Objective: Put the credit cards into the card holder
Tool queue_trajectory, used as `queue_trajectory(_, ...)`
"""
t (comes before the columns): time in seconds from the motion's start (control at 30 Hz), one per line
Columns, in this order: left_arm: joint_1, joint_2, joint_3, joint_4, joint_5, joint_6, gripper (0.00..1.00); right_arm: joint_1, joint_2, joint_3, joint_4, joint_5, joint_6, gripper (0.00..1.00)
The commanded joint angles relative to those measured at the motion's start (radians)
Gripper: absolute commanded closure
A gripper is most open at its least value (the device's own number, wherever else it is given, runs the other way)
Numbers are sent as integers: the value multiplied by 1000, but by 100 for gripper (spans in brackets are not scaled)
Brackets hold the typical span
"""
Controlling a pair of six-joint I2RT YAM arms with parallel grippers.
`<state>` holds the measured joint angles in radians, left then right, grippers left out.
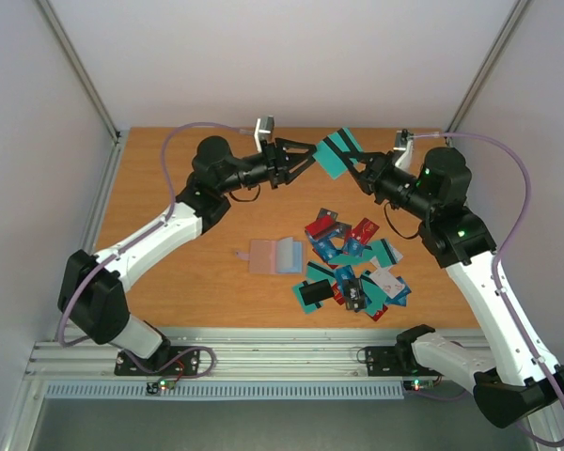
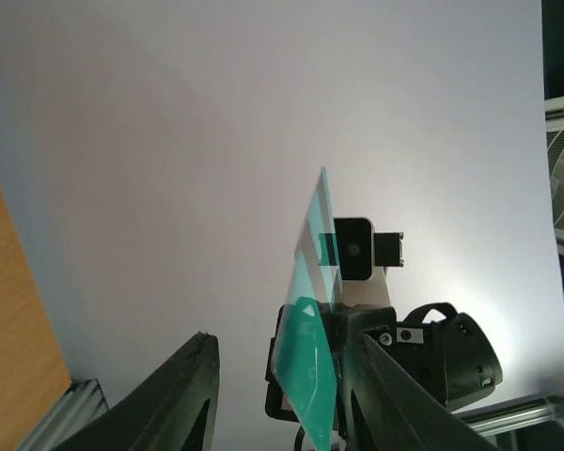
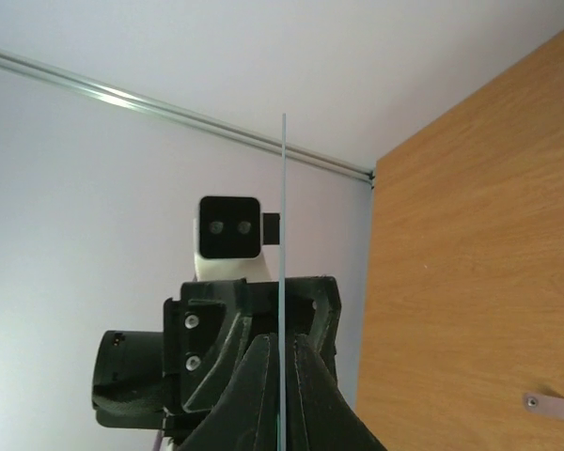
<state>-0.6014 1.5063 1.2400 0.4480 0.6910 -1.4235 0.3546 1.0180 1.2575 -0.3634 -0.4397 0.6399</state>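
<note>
right gripper (image 3: pixel 280 352): It is pinching the teal card (image 1: pixel 336 153) tight by one end. I am seeing the card edge-on between its closed fingers.
left gripper (image 2: pixel 282 352): Its fingers are standing apart, with the other end of the same card between them. As far as I can tell, they are not squeezing it.
teal card: It is hanging in the air between the two grippers. It is well beyond the card holder (image 1: pixel 274 256), toward the far end of the table (image 1: pixel 169 197).
card holder: It is lying flat on the table, and nothing is touching it.
other credit cards (image 1: pixel 352 268): They are lying in a loose pile just beside the card holder, on my right arm's side.
step, I think: I am passing the card from one gripper to the other, so I can turn it toward the card holder.
what could go wrong: If I am letting go with the right before the left is gripping, the card is going to fall far from the card holder.
also: If the left is closing crooked, it could be bending or twisting the thin card and popping it out of both grippers.
</note>
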Motion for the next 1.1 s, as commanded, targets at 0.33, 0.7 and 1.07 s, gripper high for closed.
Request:
queue_trajectory(0.33, -3, 84, 38, 223, 12, -99, 100, 4, 7, -22, 53, -31, 3, 99)
queue_trajectory(0.7, 6, -11, -61, -3, 5, 8, 100, 2, 2, 33, -415, 234, -175, 86)
queue_trajectory(1.07, 28, 4, -110, -463, 63, 426, 100, -13, 10, -254, -564, 224, -250, 6)
